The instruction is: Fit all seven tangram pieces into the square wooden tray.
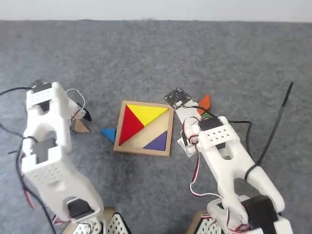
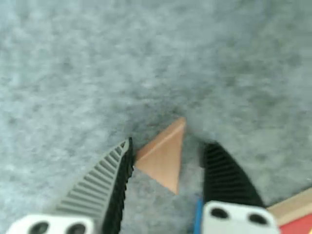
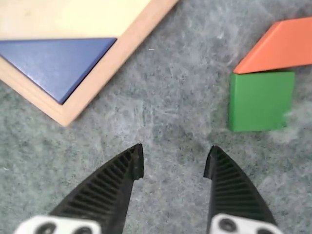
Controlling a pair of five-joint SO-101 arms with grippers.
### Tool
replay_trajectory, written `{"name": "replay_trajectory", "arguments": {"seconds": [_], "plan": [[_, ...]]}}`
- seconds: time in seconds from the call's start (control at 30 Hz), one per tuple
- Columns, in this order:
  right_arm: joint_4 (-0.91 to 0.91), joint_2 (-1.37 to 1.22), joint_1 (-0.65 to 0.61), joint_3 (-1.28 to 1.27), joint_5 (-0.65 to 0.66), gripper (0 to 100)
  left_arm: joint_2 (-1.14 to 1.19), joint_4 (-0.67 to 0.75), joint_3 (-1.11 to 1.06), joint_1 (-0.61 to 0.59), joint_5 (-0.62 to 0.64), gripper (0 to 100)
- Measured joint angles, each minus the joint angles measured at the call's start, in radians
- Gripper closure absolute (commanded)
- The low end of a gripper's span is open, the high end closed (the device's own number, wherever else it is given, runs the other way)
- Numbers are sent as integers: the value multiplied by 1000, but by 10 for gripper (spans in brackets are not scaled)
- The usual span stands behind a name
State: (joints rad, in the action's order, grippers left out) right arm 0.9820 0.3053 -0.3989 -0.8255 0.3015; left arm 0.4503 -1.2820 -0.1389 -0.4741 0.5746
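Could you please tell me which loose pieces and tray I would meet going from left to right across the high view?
tan triangle → blue triangle → wooden tray → orange piece

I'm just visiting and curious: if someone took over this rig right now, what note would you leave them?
Left gripper: open, straddling the tan wooden triangle.
Right gripper: open over carpet near the green wooden square and orange wooden piece.
Done: red triangle, yellow triangle and purple triangle in the square wooden tray.
Left: those three, plus the small blue triangle beside the tray.
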Motion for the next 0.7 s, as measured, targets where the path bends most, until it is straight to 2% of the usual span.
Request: {"name": "replay_trajectory", "arguments": {"seconds": [0.07,0.43,0.6,0.7], "plan": [[0,0,0,0,0,783,2,8,9,3,-18,993],[0,0,0,-12,0,783,-6,9,12,3,-35,987],[0,0,0,-14,0,783,-115,5,-98,-6,-35,987],[0,0,0,-14,0,783,-238,52,-222,-6,-35,987]]}}
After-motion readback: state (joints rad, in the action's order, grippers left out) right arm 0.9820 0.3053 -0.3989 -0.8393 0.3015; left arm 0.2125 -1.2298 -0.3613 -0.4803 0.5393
